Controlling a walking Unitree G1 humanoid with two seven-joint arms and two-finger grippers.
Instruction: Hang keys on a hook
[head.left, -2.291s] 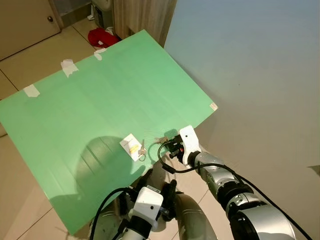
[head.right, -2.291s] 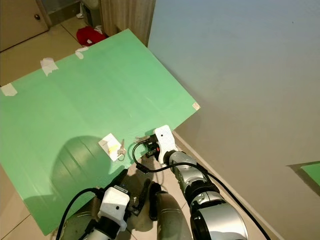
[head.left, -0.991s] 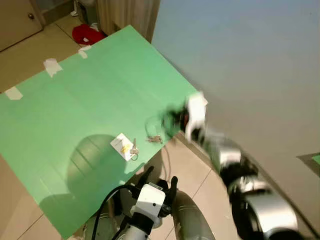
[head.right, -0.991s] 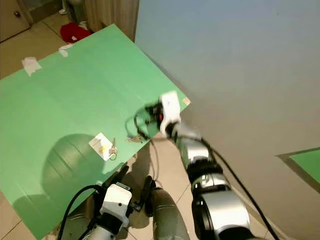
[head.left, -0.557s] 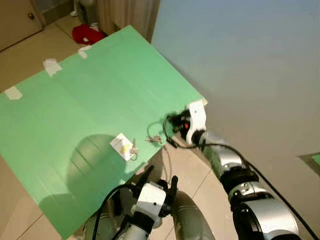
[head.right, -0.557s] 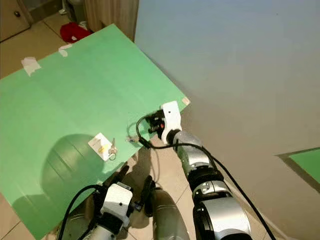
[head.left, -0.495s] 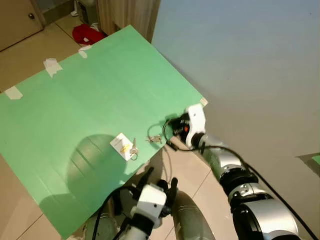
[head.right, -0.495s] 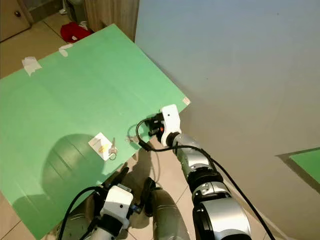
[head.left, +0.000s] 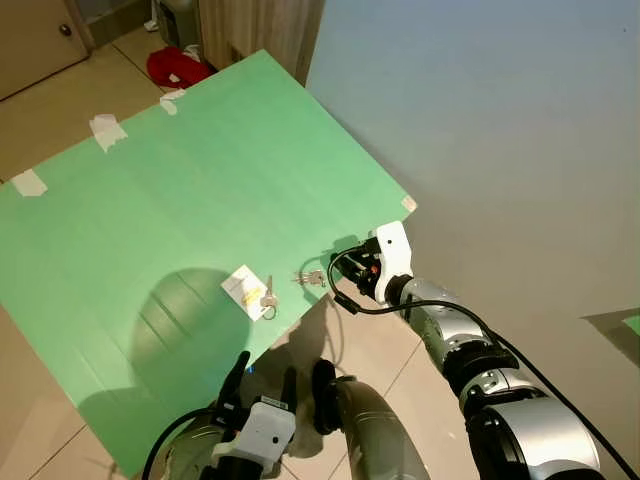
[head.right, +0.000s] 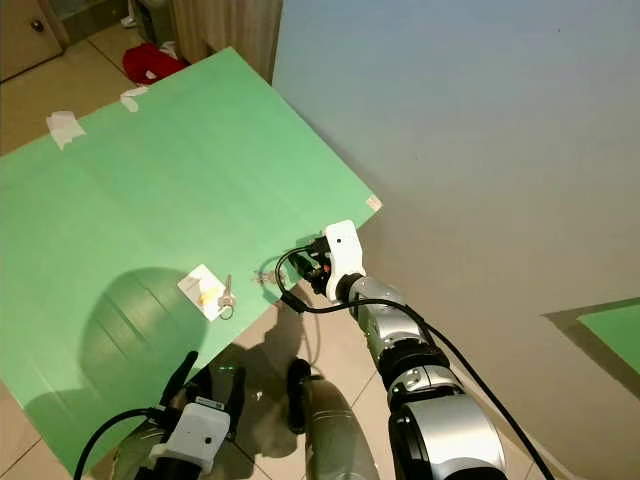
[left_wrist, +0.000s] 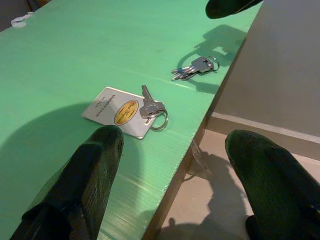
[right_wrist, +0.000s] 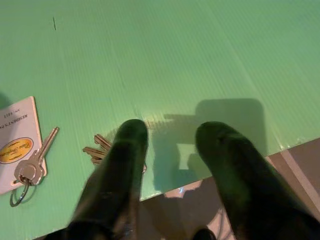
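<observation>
The left gripper (left_wrist: 170, 165) is hanging low with its fingers spread wide and empty, and its wrist view is catching what the head views blur: a white tag (left_wrist: 118, 111) with a yellow oval emblem and small unreadable print, one key ringed to it. At about 2 to 3 o'clock from that tag the bunch of keys (left_wrist: 196, 66) is lying flat near the green board's (head.left: 200, 180) edge. The right gripper (right_wrist: 172, 142) is hovering over the bunch with fingers parted, gripping nothing, one fingertip (right_wrist: 132, 131) covering part of the keys.

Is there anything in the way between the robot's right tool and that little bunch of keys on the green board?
Nothing visible. The right tool hangs open just above the bunch of keys near the green board edge. The white key card lies off to one side.
</observation>
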